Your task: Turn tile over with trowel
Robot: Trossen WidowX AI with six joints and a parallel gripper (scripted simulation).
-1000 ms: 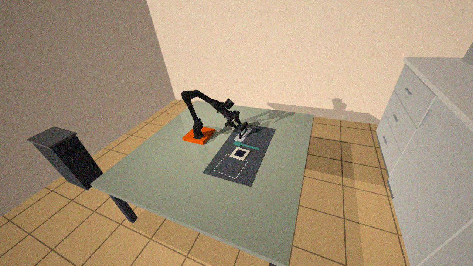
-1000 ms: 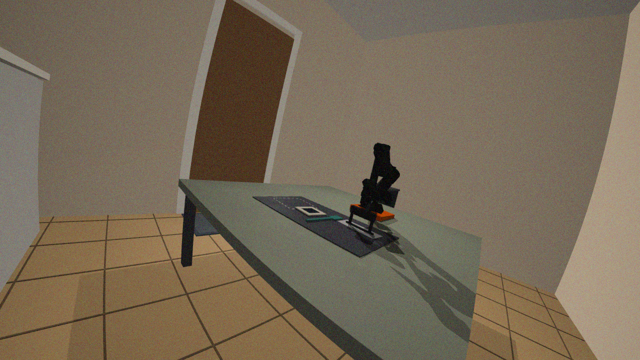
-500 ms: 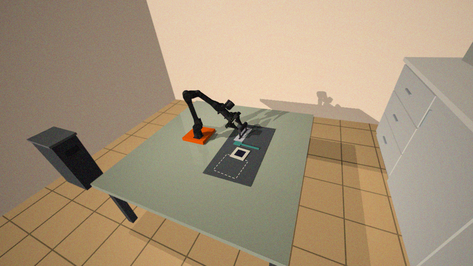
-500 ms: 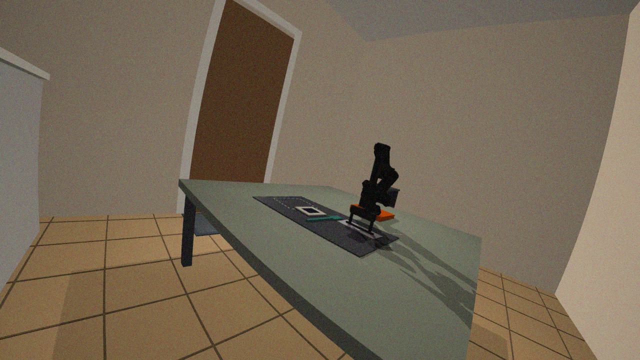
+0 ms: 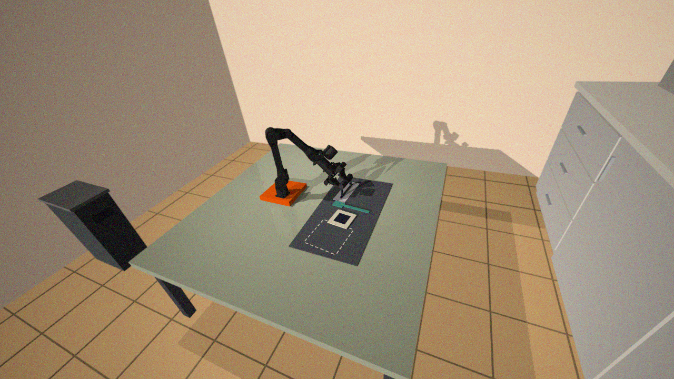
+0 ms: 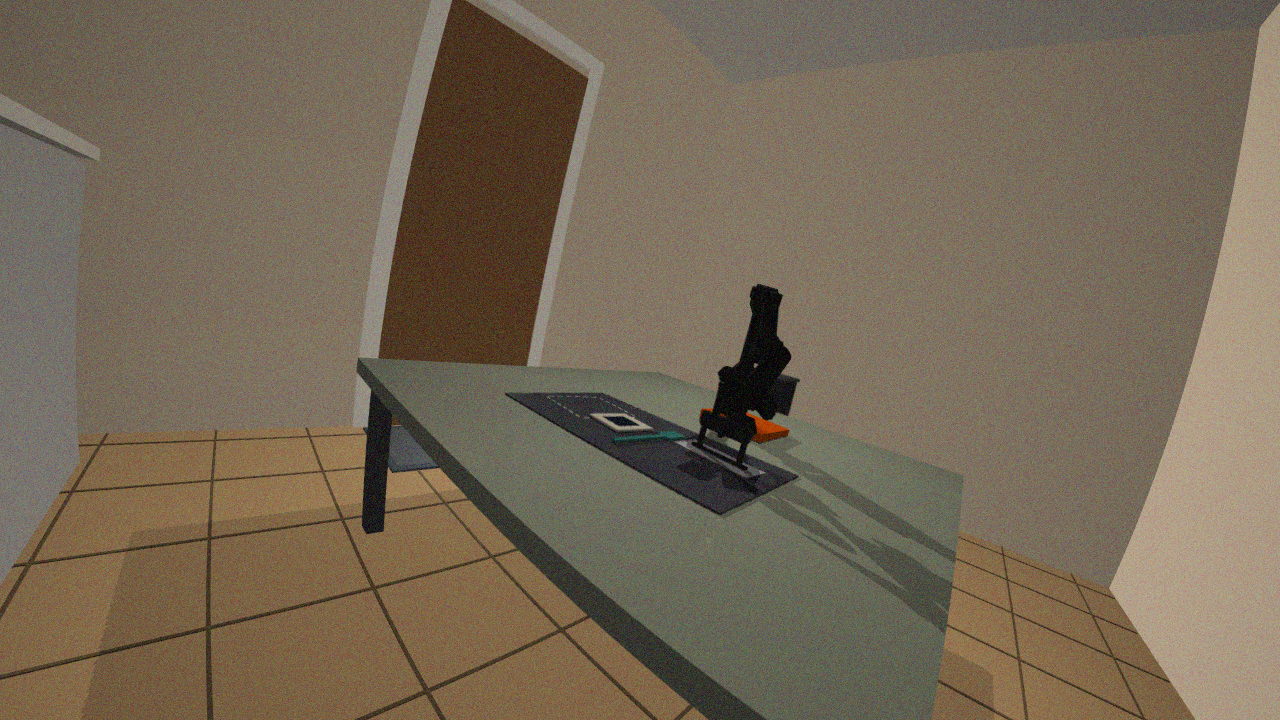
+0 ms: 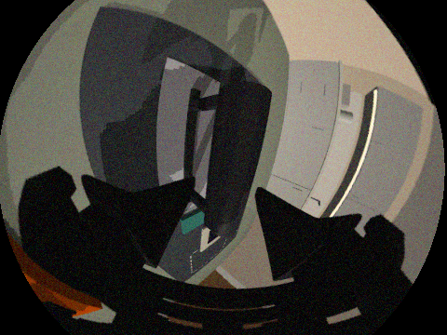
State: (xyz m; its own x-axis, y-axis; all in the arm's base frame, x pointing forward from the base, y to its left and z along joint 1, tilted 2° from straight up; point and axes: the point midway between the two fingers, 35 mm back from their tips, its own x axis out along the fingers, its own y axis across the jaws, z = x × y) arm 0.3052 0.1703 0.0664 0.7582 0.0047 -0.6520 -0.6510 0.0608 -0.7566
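Observation:
My gripper is open, its fingers spread near the raised black handle of a trowel-like tool with a flat grey plate. The handle runs between the fingers in the wrist view; contact cannot be told. A small teal tool with a thin handle lies between that plate and the tile. The cream tile lies flat, dark square up, beside the dashed outline, at its edge.
The dark mat bears the tools and tile on the green table. The arm's orange base stands beside the mat. A white cabinet stands off to the right in the top view.

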